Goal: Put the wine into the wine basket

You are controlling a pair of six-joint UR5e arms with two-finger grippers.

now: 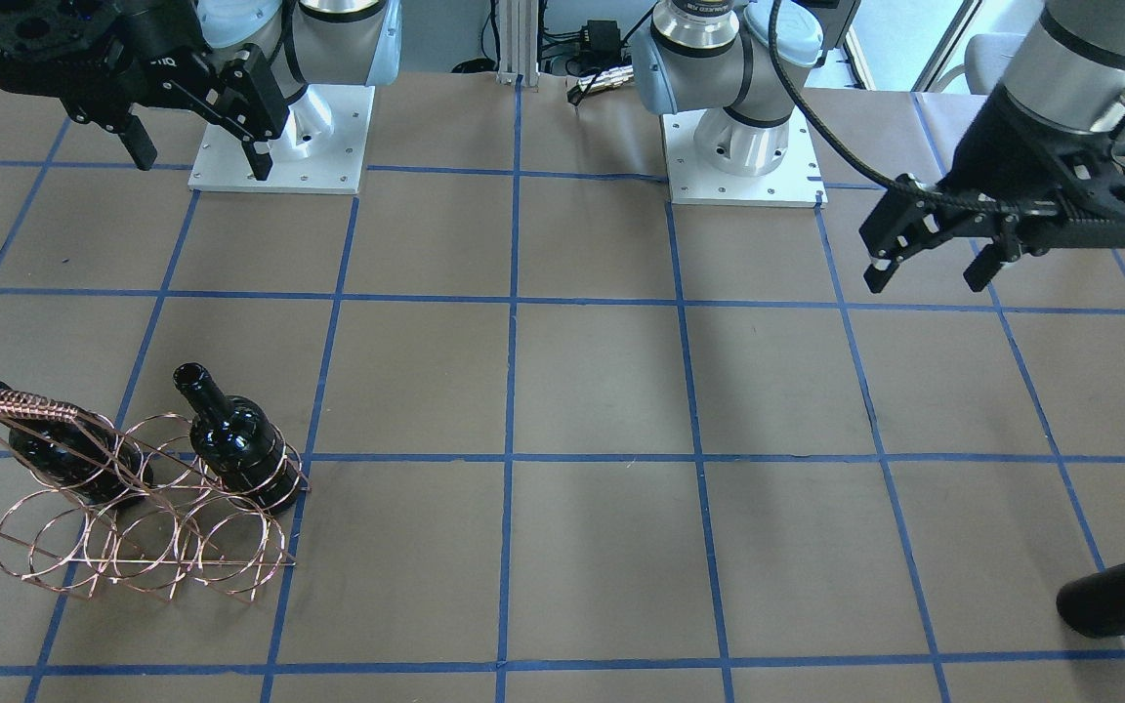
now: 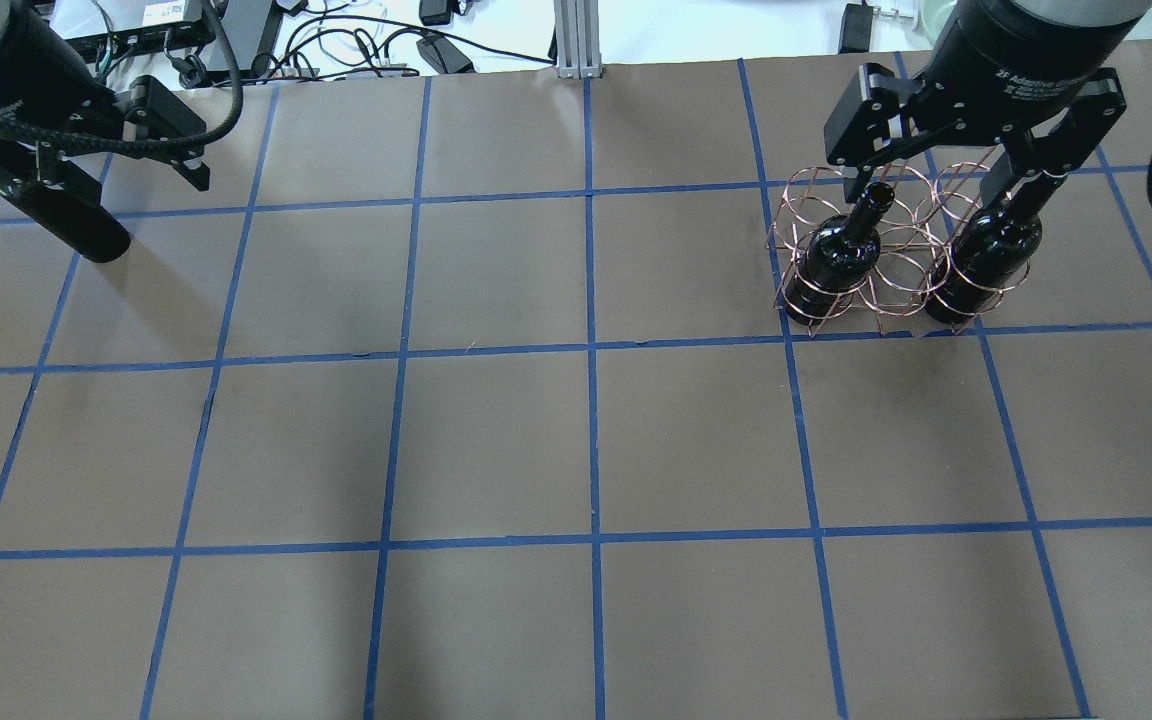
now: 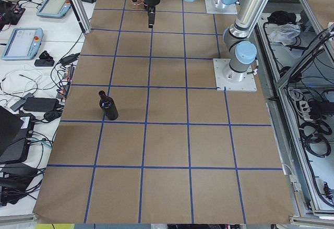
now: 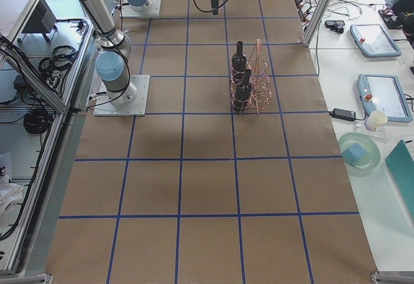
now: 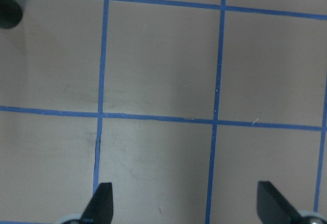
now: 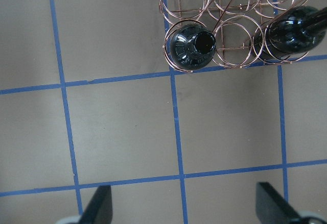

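The copper wire wine basket [image 1: 133, 547] stands on the table with two black wine bottles upright in its rings, one [image 1: 235, 444] and another [image 1: 64, 444]. Both also show in the overhead view, one [image 2: 836, 260] and the other [image 2: 981, 260]. My right gripper [image 2: 936, 182] hangs open and empty high above the basket; the right wrist view looks down on the basket [image 6: 230, 4] and both bottles. A third wine bottle [image 3: 108, 106] stands alone at the table's other end. My left gripper [image 1: 926, 281] is open and empty, above and beside that bottle [image 2: 76, 225].
The table is brown paper with a grid of blue tape lines [image 2: 591, 350]. The two arm bases [image 1: 279, 137] stand on white plates at the robot's edge. Cables and devices [image 2: 336, 40] lie beyond the far edge.
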